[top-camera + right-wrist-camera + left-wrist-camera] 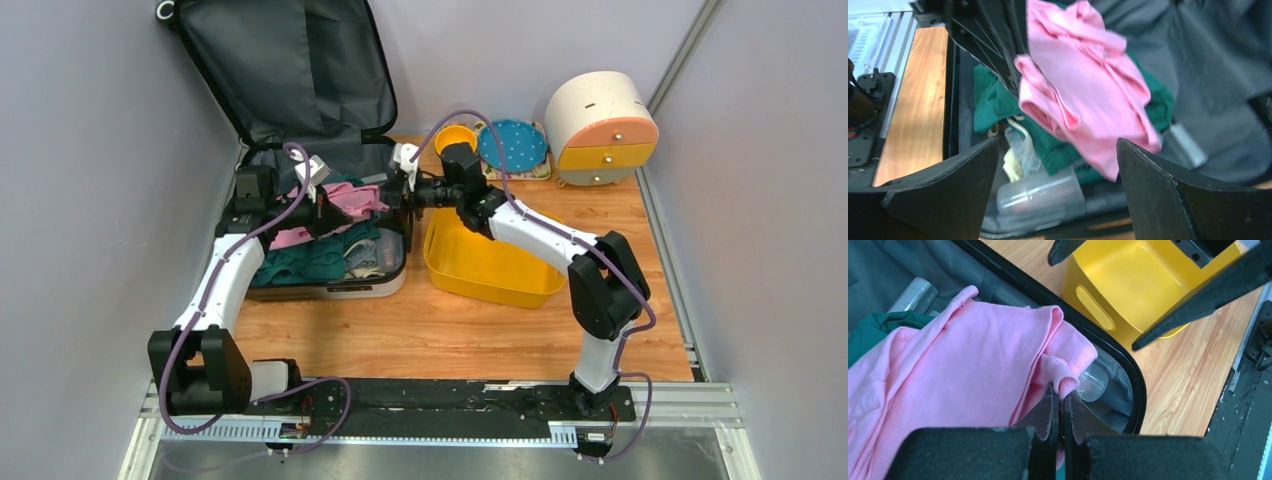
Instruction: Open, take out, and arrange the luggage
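- The luggage (290, 70) lies open at the far left corner of the bench (450, 330). Its base is flat on the wood and its lid stands up against the back wall, with the dark grey lining facing forward.
- The base holds clothes. A pink top (963, 370) is lifted above a heap of green garments (310, 262).
- A clear bottle (1040, 192) lies low in the base by the black rim on the bin's side.
- The left gripper (1060, 400) reaches over the base from the left. Its fingers are pressed together on a fold at the pink top's edge, and a small roll of cloth is bunched between the tips.
- The right gripper (1057, 142) comes in over the base's right rim and points at the left one. Its fingers are spread wide with nothing gripped between them.
- The pink top hangs just beyond the right gripper's tips. I cannot tell whether they touch it.
- A yellow bin (490, 265) stands on the bench just right of the luggage, under the right arm.
- A round drawer box (600, 125) sits at the far right corner.
- Along the far edge, between the box and the lid, are a blue dotted plate (512, 145) and a yellow cup (455, 138).
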Tool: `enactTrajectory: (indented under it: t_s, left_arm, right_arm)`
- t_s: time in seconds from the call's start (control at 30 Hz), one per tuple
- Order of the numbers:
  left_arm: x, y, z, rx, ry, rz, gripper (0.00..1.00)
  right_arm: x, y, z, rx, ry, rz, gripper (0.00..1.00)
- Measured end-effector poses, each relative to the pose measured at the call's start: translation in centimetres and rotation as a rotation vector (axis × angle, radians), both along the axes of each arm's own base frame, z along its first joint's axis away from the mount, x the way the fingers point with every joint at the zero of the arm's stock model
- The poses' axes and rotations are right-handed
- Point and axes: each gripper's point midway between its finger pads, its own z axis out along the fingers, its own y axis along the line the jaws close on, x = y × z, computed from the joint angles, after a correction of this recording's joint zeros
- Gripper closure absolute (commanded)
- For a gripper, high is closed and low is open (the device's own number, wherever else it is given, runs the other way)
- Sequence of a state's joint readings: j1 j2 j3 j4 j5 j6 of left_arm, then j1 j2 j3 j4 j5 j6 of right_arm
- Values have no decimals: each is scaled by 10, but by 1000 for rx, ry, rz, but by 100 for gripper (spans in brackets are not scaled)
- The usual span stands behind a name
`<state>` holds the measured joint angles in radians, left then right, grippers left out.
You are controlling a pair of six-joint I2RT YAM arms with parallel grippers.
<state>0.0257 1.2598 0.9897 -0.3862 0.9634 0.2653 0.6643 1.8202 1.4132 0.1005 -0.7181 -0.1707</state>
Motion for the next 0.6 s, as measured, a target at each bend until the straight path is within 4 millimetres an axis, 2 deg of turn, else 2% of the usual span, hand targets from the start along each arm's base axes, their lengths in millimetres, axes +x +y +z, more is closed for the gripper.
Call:
enactTrajectory:
  t_s: [0.07, 0.17, 0.43, 0.5, 0.6]
  left_arm:
    - [-1, 0, 0, 0, -4, -7, 100]
    - [-3, -1, -1, 1, 2, -16, 100]
    - [-8, -3, 4, -1, 2, -39, 100]
    - [-10, -3, 5, -4, 1, -45, 100]
    - [-15, -5, 7, -12, 1, -61, 100]
  right_arm:
    - [-5, 14, 9, 28, -114, 63, 7]
    - [-13, 32, 10, 46, -223, 139, 7]
    - [-32, 69, -25, 25, -323, 253, 9]
    - [-32, 77, -37, 14, -329, 254, 11]
    - [-30, 85, -43, 13, -334, 238, 19]
